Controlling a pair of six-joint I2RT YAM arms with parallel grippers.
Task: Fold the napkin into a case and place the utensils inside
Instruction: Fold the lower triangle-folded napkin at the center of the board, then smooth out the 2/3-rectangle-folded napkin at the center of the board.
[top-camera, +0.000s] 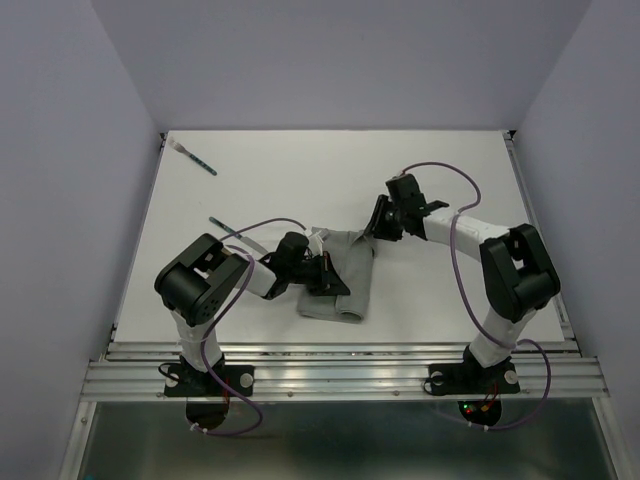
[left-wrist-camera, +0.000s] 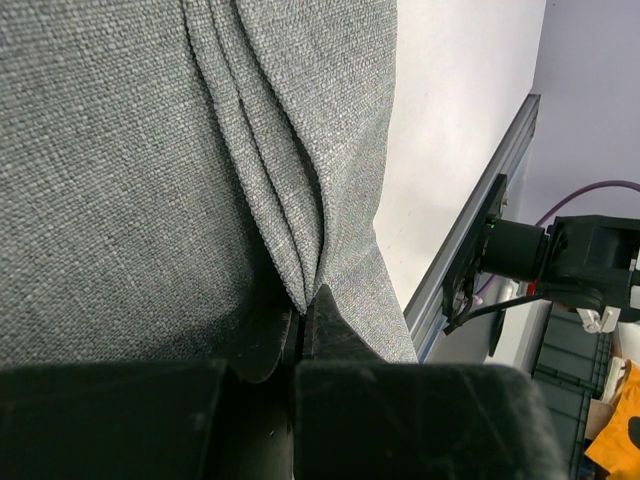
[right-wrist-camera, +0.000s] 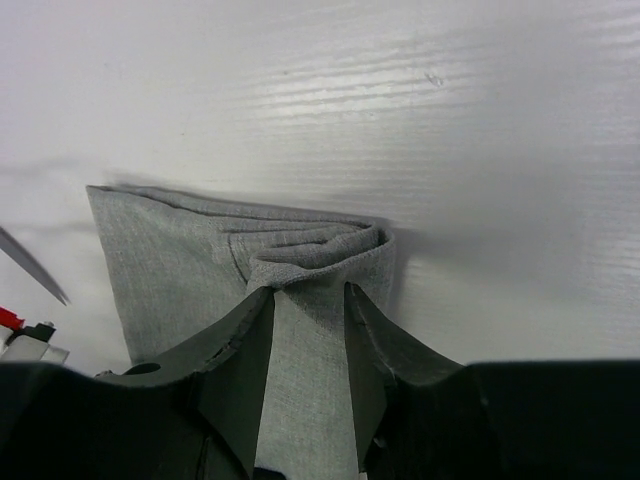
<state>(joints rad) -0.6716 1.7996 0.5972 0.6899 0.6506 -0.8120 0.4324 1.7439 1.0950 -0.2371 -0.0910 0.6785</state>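
The grey napkin (top-camera: 346, 285) lies folded into a narrow layered strip at the table's middle. My left gripper (top-camera: 322, 272) is near its middle, shut on a pleat of the cloth (left-wrist-camera: 120, 150), jaws pinched together (left-wrist-camera: 303, 312). My right gripper (top-camera: 383, 228) is at the strip's far right corner. Its jaws (right-wrist-camera: 307, 292) stand apart astride a band of napkin (right-wrist-camera: 170, 250), and the folds bunch at the fingertips. One teal-handled utensil (top-camera: 197, 158) lies at the far left corner. Another (top-camera: 228, 228) lies by the left arm, partly hidden; its pointed blade tip (right-wrist-camera: 35, 265) shows.
The white table (top-camera: 450, 180) is walled at the back and both sides. A metal rail (top-camera: 340, 375) runs along the near edge, with both arm bases bolted to it. The right arm's base (left-wrist-camera: 560, 265) shows beyond the rail in the left wrist view.
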